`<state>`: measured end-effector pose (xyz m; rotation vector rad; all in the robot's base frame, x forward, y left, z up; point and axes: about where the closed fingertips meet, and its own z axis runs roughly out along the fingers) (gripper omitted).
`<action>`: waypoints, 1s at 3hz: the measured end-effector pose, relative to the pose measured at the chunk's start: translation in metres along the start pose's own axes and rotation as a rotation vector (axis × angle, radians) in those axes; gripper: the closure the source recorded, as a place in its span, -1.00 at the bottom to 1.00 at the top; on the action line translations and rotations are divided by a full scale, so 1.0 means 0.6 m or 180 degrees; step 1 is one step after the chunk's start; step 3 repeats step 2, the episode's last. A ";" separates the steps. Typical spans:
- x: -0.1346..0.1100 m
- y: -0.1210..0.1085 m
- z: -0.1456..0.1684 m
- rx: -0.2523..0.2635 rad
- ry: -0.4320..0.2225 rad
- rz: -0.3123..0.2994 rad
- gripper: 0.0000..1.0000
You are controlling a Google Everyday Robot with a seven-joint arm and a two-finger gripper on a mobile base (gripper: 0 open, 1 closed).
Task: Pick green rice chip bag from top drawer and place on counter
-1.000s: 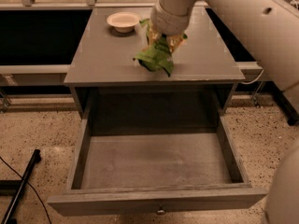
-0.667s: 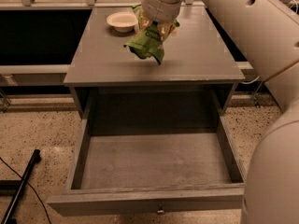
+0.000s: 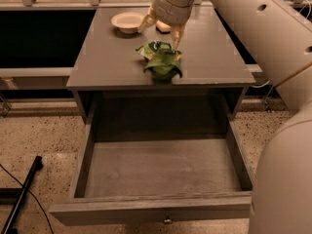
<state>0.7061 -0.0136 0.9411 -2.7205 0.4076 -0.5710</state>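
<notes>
The green rice chip bag (image 3: 161, 61) lies crumpled on the counter (image 3: 107, 57), near its front edge and a little right of the middle. My gripper (image 3: 161, 30) hangs just above and behind the bag with its two fingers spread wide apart; one fingertip (image 3: 175, 42) is close over the bag's top, and nothing is held. The top drawer (image 3: 156, 172) stands pulled fully out below the counter, its grey floor bare, with a small knob (image 3: 167, 221) on the front panel.
A small white bowl (image 3: 126, 21) sits at the back of the counter, left of the gripper. My large white arm (image 3: 263, 28) crosses the right side of the view. A dark bar (image 3: 22, 199) lies on the speckled floor at the lower left.
The gripper carried the bag over the counter, then set it down and opened. The bag now rests on the counter, free of the fingers.
</notes>
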 end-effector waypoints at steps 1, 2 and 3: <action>0.000 0.000 0.000 0.0000 0.0000 0.0000 -1.00; 0.000 0.000 0.000 0.0000 0.0000 0.0000 -1.00; 0.000 0.000 0.000 0.0000 0.0000 0.0000 -1.00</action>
